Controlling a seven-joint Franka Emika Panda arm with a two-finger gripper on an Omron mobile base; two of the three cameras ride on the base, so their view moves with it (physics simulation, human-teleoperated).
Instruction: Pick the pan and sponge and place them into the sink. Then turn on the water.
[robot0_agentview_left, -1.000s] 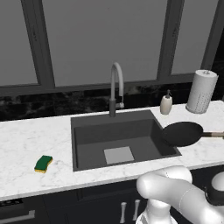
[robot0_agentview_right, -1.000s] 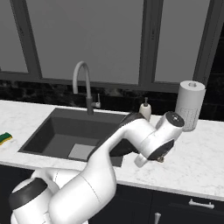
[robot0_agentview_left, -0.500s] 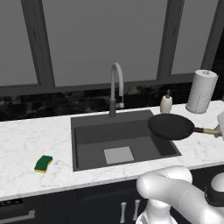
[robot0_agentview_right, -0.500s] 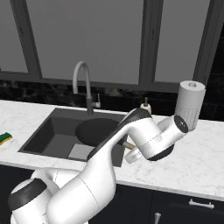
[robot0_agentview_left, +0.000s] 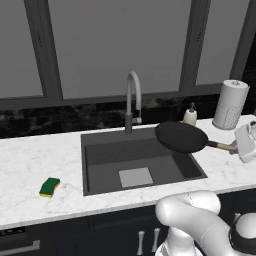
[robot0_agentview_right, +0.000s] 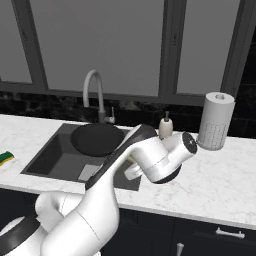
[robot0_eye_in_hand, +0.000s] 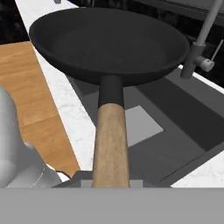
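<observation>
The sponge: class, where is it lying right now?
The sponge lies on the white counter left of the sink, near the front edge, far from the pan.

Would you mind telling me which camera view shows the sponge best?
The left base view: the whole sponge lies unobstructed on the counter, left of the sink. The right base view catches it at the left edge, partly cut off.

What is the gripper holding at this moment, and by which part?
The gripper holds the pan by the far end of its wooden handle, carrying it level above the right side of the sink.
</observation>
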